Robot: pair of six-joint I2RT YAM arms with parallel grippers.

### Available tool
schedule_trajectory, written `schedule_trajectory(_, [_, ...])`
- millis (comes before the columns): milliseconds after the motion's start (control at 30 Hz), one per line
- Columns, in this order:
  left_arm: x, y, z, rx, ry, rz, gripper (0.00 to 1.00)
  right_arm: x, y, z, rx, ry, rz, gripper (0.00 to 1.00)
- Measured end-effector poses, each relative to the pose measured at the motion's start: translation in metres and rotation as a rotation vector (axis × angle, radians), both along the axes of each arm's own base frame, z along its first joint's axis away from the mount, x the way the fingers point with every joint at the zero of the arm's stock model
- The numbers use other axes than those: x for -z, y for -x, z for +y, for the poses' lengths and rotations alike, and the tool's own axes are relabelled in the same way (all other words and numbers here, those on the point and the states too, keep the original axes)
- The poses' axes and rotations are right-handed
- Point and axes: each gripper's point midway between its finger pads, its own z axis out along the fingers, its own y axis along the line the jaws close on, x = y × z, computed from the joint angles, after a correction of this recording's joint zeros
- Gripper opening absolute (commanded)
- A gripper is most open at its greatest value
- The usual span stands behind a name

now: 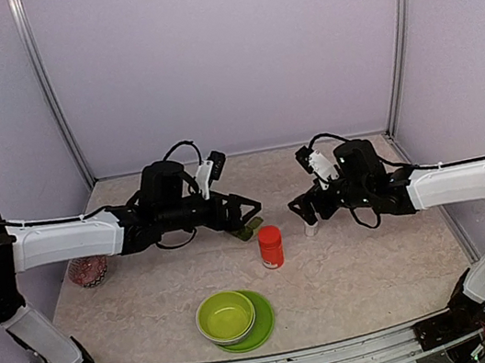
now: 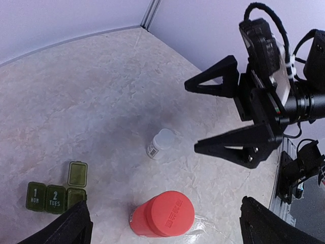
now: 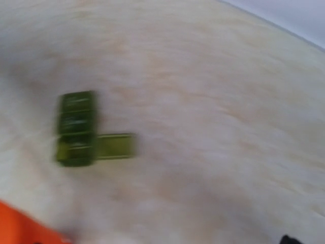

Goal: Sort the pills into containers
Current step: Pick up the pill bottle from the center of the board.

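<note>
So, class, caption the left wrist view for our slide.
Open right gripper near white vial, orange-red bottle and green pill box, one lid open.

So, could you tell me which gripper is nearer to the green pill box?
Left. The left gripper hangs right beside the pill box, while the right gripper is farther off to its right, by the small white bottle.

The containers [image 2: 55, 197], a dark green strip of three joined compartments, lie flat near the bench's middle; two are shut, marked 1 MON and 2 TUES; the third's lid [image 2: 77, 174] lies flipped open.
</note>
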Motion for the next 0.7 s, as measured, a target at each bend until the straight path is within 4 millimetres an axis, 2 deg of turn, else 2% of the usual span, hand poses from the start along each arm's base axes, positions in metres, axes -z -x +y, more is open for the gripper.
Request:
schedule_trajectory(167, [0.017, 0.008, -0.027, 0.035, -0.104, -0.024, 0.99, -0.007, -0.010, -0.031, 0.131, -0.033, -0.013, 1.00])
schedule_trajectory(333, [0.040, 0.015, -0.046, 0.054, -0.210, -0.027, 0.99, -0.009, -0.014, -0.045, 0.200, -0.046, -0.025, 1.00])
schedule_trajectory(533, [0.065, 0.022, -0.053, 0.047, -0.312, -0.025, 0.95, -0.003, -0.017, -0.055, 0.246, -0.039, -0.020, 1.00])
schedule_trajectory(700, [0.079, 0.025, -0.052, 0.037, -0.361, -0.018, 0.87, -0.002, -0.018, -0.057, 0.257, -0.043, -0.019, 1.00])
